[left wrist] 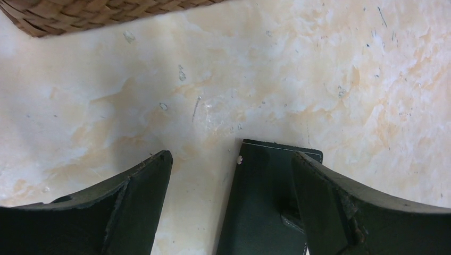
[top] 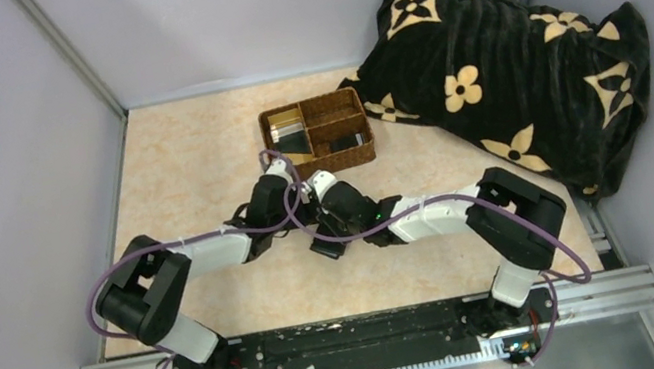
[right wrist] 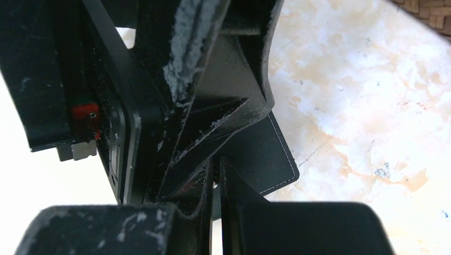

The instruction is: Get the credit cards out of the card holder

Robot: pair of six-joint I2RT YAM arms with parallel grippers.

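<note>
The black card holder [left wrist: 263, 191] with white stitching lies flat on the marble table. My left gripper [left wrist: 231, 159] is open just above it. Its right finger [left wrist: 340, 202] is over the holder and its left finger [left wrist: 133, 196] is over bare table. My right gripper [right wrist: 217, 170] is almost closed, pinching the near edge of the card holder [right wrist: 266, 154]. In the top view both grippers [top: 287, 179] [top: 319, 191] meet in front of the tray and partly hide the holder. Credit cards [top: 288, 132], gold and grey, and a dark one [top: 348, 141] lie in the tray.
The brown wicker divided tray [top: 308, 101] stands just beyond the grippers; its corner shows in the left wrist view [left wrist: 64, 13] and the right wrist view [right wrist: 425, 8]. A black flowered blanket [top: 504, 62] fills the back right. Grey walls close in the table.
</note>
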